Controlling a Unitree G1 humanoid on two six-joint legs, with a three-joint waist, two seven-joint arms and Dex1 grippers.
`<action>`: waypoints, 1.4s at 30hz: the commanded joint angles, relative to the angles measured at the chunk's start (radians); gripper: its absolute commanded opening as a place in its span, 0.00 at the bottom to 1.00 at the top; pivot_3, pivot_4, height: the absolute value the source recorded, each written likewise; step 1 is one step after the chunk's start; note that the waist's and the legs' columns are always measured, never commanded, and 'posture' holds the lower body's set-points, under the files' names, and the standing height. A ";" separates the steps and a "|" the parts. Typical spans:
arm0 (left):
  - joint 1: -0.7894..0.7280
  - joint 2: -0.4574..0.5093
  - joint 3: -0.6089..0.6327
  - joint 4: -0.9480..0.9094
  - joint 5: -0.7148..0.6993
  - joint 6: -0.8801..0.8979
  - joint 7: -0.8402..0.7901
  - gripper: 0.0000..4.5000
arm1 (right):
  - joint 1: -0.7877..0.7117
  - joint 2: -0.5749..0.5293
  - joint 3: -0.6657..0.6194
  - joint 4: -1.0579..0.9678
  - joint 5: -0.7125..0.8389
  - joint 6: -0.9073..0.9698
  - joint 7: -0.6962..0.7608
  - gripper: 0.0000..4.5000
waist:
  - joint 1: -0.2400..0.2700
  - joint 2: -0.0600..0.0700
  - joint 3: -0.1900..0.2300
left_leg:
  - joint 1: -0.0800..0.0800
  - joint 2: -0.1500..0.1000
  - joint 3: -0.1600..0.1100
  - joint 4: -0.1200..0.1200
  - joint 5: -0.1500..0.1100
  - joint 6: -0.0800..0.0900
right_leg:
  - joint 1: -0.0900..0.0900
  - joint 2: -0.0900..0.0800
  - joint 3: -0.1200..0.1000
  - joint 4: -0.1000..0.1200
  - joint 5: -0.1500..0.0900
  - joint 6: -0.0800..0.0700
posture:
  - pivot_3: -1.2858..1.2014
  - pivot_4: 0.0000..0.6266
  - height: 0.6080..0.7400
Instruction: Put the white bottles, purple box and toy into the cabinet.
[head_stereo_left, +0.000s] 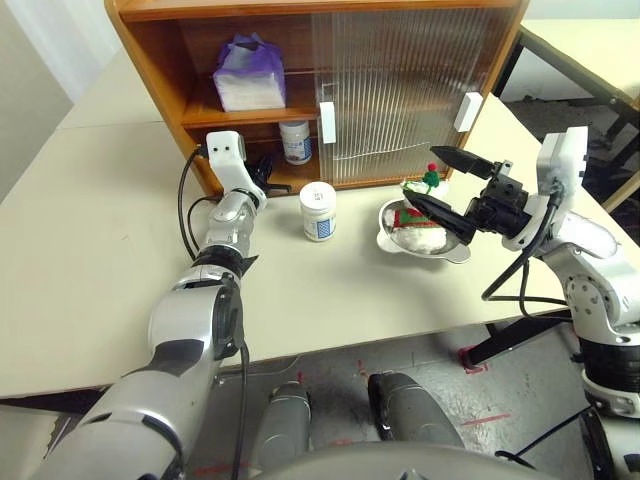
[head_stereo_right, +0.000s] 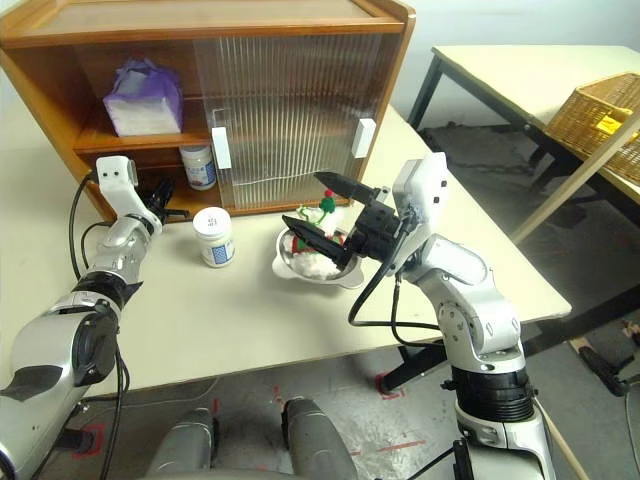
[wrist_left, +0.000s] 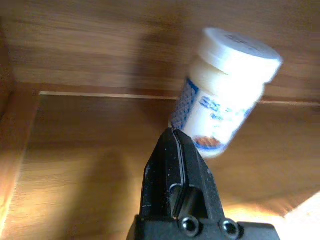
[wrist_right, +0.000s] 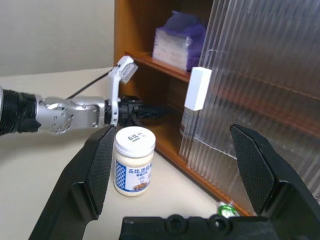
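The large brown wooden cabinet already holds the lavender-purple wrapped box on its upper shelf and one squat white jar on the lower shelf, just ahead of the left gripper (clenched, empty). The second white jar stands on the table between the left gripper and the gaping right gripper, with the small white plush toy in the steel bowl beneath it. Next: probably grasp the second jar.

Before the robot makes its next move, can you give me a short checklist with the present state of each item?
1. Purple box on upper shelf of cabinet: ok.
2. One white bottle on lower shelf: ok.
3. Second white bottle stored: not ok, on the table.
4. Toy stored: not ok, in the steel bowl.
5. Left gripper empty, shut: ok.
6. Right gripper open near toy: ok.
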 joint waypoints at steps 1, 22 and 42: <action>0.052 0.018 -0.025 -0.062 -0.007 -0.003 -0.078 0.05 | -0.015 0.009 0.020 0.018 -0.008 -0.013 0.019 1.00 | 0.007 0.000 0.000 | 0.000 0.000 0.000 0.000 0.000 0.000 | 0.000 0.000 0.000 0.000 0.000 0.000 | 0.50 0.15 1.00; 0.319 0.247 -0.202 -0.463 -0.163 0.143 -0.969 1.00 | -0.041 0.025 0.030 0.056 -0.019 -0.033 0.053 1.00 | 0.054 0.001 -0.001 | -0.001 0.001 -0.003 -0.001 -0.001 -0.003 | -0.006 -0.002 0.001 0.007 0.000 -0.002 | 0.51 0.13 1.00; 0.216 0.115 -0.245 -0.276 -0.118 0.011 -0.917 1.00 | -0.008 -0.006 0.002 0.002 -0.011 -0.025 0.013 1.00 | 0.038 0.004 -0.005 | -0.006 0.001 -0.002 -0.001 0.000 -0.002 | -0.011 -0.004 0.000 0.007 0.000 -0.001 | 0.48 0.10 1.00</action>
